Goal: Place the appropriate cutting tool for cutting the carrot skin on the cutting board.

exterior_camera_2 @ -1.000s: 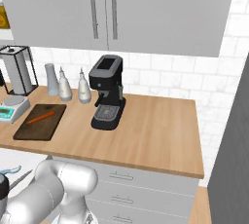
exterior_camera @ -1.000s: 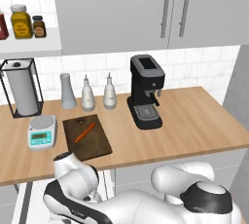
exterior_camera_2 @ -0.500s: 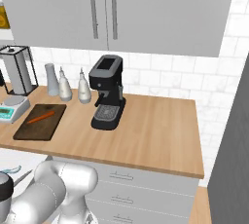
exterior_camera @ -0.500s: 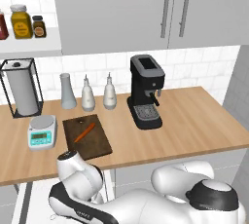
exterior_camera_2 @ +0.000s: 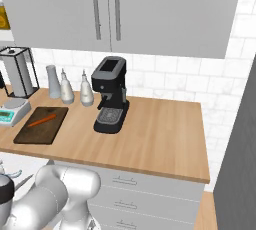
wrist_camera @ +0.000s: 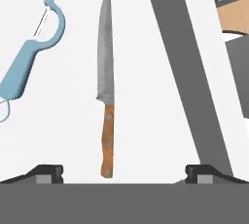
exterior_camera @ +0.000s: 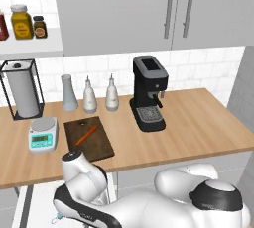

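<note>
The gripper hangs wide open with nothing in it, over a white surface. The knife lies between its fingers, and the peeler lies apart to one side. Up on the counter the carrot rests on the cutting board, beside the scale.

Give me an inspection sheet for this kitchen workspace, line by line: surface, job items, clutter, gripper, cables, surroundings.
Surface: wooden counter.
Job's things: carrot lies on the cutting board; peeler lies on a white surface beside the knife, apart from it.
Clutter: kitchen scale, coffee machine, three pale bottles, paper towel holder.
Gripper: gripper open, holding nothing, knife handle between its tips.
Cables: nothing seen.
Surroundings: grey cabinets, tiled wall, spice jars on a shelf.
</note>
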